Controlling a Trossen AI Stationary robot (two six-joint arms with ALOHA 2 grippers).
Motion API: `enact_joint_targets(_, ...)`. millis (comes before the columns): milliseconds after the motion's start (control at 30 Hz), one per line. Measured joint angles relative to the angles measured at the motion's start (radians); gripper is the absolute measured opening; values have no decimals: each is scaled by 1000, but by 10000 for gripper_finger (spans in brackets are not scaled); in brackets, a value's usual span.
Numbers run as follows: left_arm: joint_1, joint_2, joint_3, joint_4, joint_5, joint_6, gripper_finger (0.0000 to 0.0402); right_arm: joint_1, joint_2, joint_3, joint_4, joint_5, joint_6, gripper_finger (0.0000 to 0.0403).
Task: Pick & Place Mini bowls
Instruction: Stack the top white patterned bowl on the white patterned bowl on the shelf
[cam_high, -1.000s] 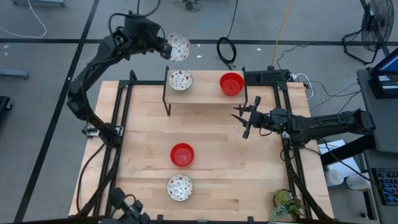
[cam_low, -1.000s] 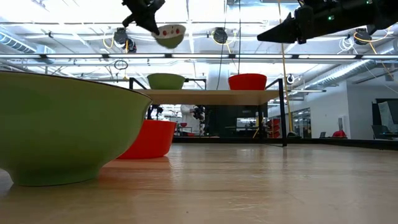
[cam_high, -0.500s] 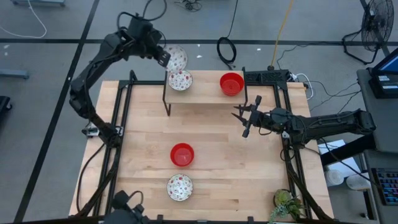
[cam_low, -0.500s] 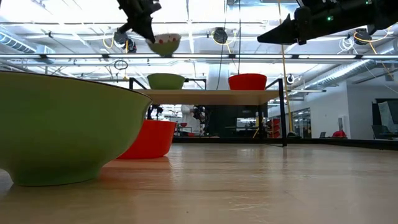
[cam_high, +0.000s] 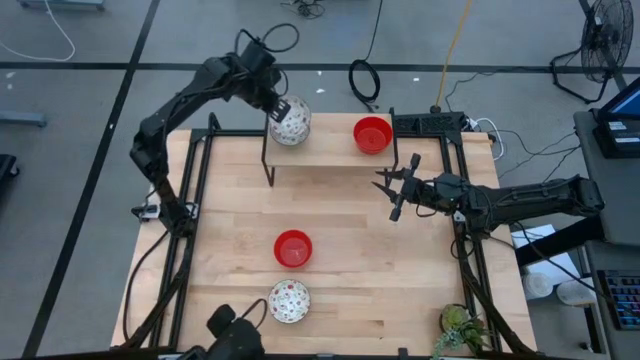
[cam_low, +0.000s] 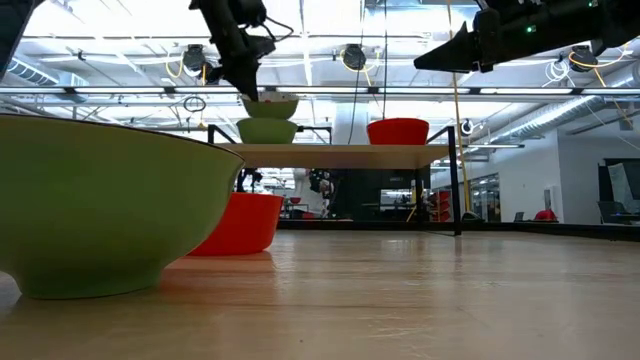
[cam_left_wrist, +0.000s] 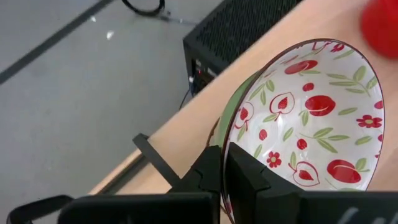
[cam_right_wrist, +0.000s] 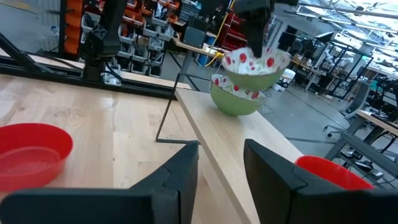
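Left gripper (cam_high: 277, 108) at upper centre of the high view, over the raised wooden shelf (cam_high: 330, 152), fingers pinched tight on the rim of a white red-patterned bowl (cam_high: 292, 122). That held bowl hangs just above, nearly nested in, a second patterned bowl (cam_right_wrist: 239, 98) with green outside sitting on the shelf; contact between them can't be told. Red bowl (cam_high: 372, 134) on the same shelf, right of the pair, apart. On the table (cam_high: 380, 270) lower centre: another red bowl (cam_high: 293, 248), with a patterned bowl (cam_high: 289, 300) just below it in frame, not touching. Right gripper (cam_high: 392, 187) hovers right of centre above the table, jaws partly apart, holding nothing. Potted plant (cam_high: 458, 326) at lower right table corner.
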Motion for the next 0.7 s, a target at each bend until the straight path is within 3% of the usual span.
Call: enact_joint_targets(700,0,70,0,-82,-8,-5,10,0,0,0,-8,0,0,116)
